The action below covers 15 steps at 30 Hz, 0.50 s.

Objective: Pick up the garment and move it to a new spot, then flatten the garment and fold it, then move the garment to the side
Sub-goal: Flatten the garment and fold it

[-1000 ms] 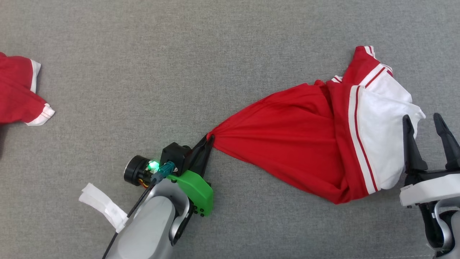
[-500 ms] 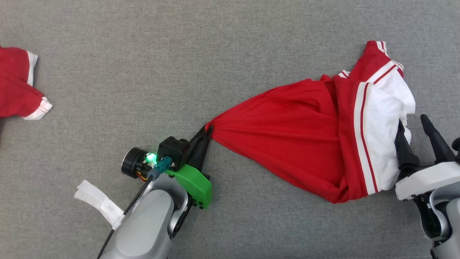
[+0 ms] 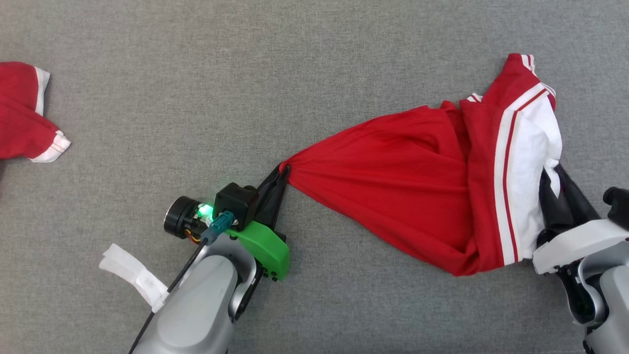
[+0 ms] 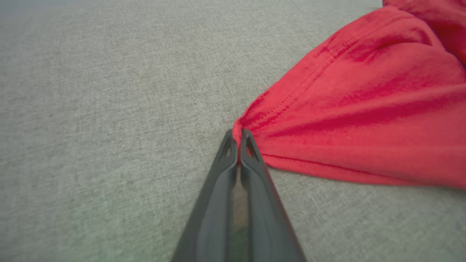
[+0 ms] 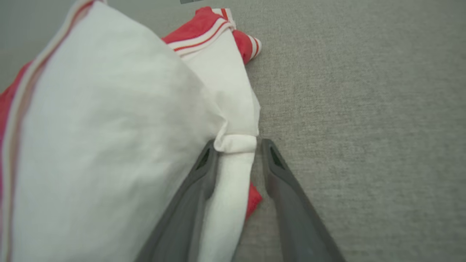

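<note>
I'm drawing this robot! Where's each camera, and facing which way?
Head view: on the head, looking down on the garment; left hand and right hand show.
Left wrist view: on the left wrist, facing along its fingers pinching the garment.
Right wrist view: on the right wrist, fingers astride the garment.
Shared: every view shows the garment.

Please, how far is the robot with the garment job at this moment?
Done: nothing visibly complete; the garment lies bunched on the grey surface, not flat. In hand: the left claw is shut on its red corner; the right claw straddles a white fold, jaws apart. Left: lifting, moving, flattening, folding, setting aside.
</note>
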{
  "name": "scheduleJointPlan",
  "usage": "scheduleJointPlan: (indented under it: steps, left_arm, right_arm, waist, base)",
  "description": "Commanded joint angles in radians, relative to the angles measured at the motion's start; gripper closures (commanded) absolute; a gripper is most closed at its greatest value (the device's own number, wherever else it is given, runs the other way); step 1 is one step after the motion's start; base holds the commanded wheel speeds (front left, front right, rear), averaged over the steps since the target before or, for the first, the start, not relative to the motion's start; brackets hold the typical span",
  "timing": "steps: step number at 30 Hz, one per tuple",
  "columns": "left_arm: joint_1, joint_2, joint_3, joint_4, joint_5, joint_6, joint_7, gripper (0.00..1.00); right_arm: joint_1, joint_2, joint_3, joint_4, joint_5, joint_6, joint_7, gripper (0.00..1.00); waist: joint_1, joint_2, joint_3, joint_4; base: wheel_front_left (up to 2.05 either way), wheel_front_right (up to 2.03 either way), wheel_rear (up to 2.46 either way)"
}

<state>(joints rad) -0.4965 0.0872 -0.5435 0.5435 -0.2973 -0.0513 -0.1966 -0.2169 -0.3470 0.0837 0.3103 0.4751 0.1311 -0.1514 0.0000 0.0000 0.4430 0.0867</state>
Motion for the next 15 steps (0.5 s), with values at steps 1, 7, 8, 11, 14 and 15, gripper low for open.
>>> scheduleJointPlan:
  steps: [1,7,8,11,14,15]
  left_arm:
    - [0.0,0.018,0.009,0.012,-0.003,0.019,-0.001,1.0]
    - [0.018,0.026,0.026,-0.017,-0.011,0.032,-0.036,1.0]
    - [0.021,0.026,0.033,-0.032,-0.014,0.036,-0.044,1.0]
    - [0.031,0.033,0.054,-0.09,-0.014,0.051,-0.061,1.0]
    - [0.043,0.049,0.087,-0.202,0.0,0.074,-0.068,1.0]
    - [0.047,0.055,0.097,-0.242,0.005,0.08,-0.069,1.0]
  right_arm:
    - [0.061,0.023,0.015,0.036,0.0,-0.001,0.024,1.0]
    - [0.087,0.044,-0.04,-0.034,-0.042,-0.001,-0.043,1.0]
    - [0.087,0.043,-0.054,-0.06,-0.051,-0.001,-0.056,1.0]
    - [0.087,0.037,-0.088,-0.146,-0.075,-0.001,-0.084,1.0]
    - [0.086,0.024,-0.125,-0.263,-0.107,-0.001,-0.093,1.0]
    - [0.084,0.018,-0.137,-0.297,-0.119,-0.001,-0.095,1.0]
  waist:
    - [0.0,0.0,-0.006,0.001]
    - [0.0,0.0,-0.028,-0.014]
    - [0.0,0.0,-0.035,-0.017]
    - [0.0,0.0,-0.051,-0.021]
    - [0.0,0.0,-0.074,-0.024]
    - [0.0,0.0,-0.081,-0.024]
  base:
    - [0.0,0.0,0.0]
    - [0.0,0.0,0.0]
    - [0.0,0.0,0.0]
    - [0.0,0.0,0.0]
    - [0.0,0.0,0.0]
    - [0.0,0.0,0.0]
